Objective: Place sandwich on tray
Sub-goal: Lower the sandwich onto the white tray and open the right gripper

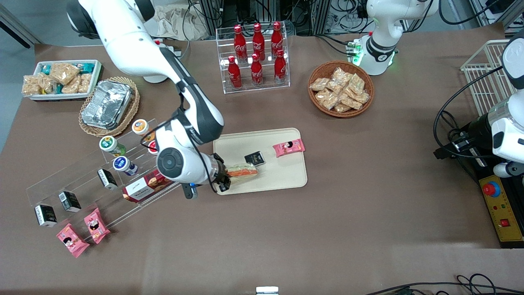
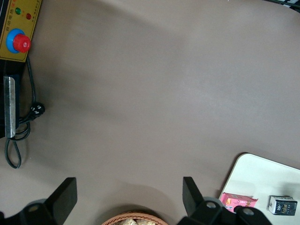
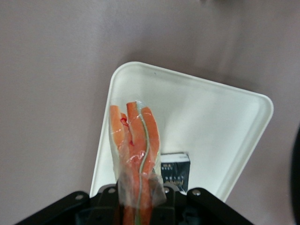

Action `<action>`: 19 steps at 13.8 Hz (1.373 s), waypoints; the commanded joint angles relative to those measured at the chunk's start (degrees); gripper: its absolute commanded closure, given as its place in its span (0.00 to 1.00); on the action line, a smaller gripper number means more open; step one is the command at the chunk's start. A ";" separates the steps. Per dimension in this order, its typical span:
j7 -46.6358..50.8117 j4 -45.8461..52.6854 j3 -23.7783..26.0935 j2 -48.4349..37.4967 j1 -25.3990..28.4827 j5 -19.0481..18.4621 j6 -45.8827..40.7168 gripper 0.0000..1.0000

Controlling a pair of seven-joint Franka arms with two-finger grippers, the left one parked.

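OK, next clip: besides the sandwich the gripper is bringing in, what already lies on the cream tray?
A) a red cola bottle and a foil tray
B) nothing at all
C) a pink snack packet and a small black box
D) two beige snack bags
C: the pink snack packet and small black box lie on the tray, while the gripper holds the sandwich over the tray's edge.

Robot lab, probably, emergency-stop box (image 1: 500, 212), cable clutter (image 1: 327, 12)

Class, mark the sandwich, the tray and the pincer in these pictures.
sandwich (image 3: 136, 140): right wrist view, on the orange filling.
tray (image 1: 282, 174): front view, on bare cream surface.
pincer (image 1: 224, 177): front view, at the tray's edge, fingertips gripping the sandwich's end.
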 commanded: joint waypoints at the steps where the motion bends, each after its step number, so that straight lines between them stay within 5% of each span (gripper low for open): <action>1: 2.43 1.22 -0.62 1.37 1.16 2.00 2.11 1.00; 10: 9.56 1.31 -0.97 6.20 4.94 2.62 10.03 1.00; 11: 9.56 1.31 -0.97 6.38 5.20 2.45 10.30 0.78; 12: 9.64 1.31 -0.97 6.47 5.38 2.44 10.30 0.39; 14: 9.47 1.39 -1.23 6.29 5.29 1.57 10.21 0.13; 16: 9.38 1.39 -1.14 6.38 5.73 -2.46 10.30 0.06; 19: 7.46 1.92 -1.23 5.95 5.56 -3.27 10.21 0.05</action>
